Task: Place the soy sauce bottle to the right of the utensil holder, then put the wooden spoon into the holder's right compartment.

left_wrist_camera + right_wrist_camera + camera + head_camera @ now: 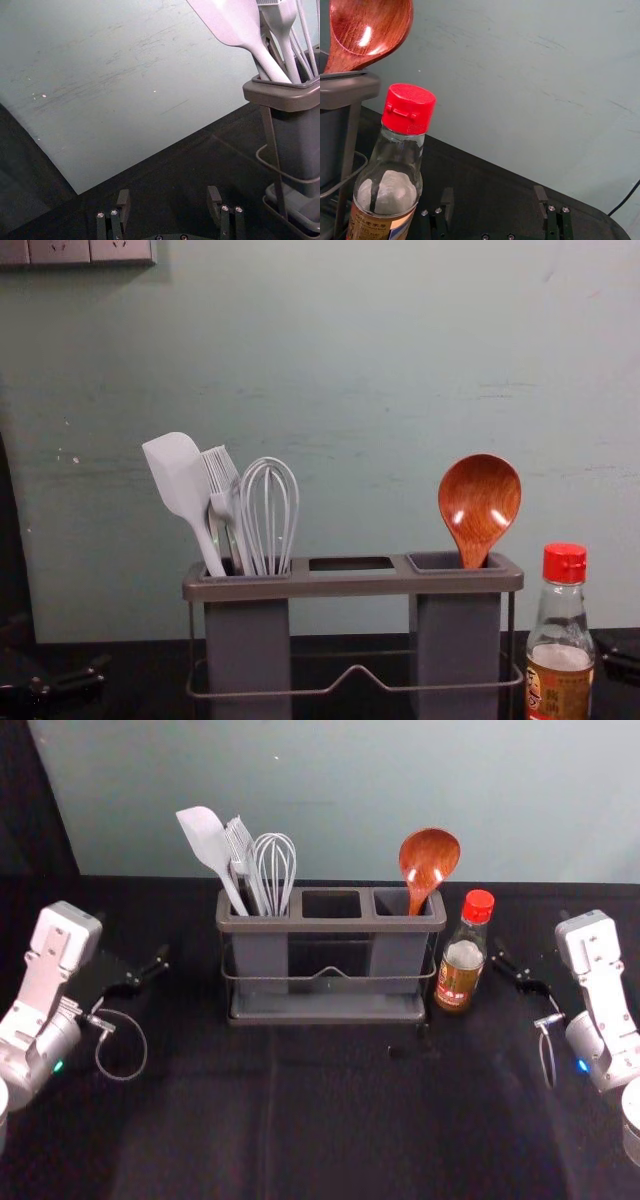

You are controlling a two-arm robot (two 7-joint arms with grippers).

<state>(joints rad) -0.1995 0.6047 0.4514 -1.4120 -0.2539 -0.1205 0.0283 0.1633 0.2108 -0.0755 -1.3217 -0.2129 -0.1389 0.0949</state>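
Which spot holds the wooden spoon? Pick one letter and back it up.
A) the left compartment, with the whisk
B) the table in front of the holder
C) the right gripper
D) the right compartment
D: the wooden spoon stands bowl up in the right compartment, on the side nearest the soy sauce bottle.

And left of the right gripper's fingers (500, 959), bottle (460, 960), then holder (333, 924): spoon (430, 858) in right compartment (388, 901), spatula (205, 840), brush (239, 845), whisk (274, 865) left!
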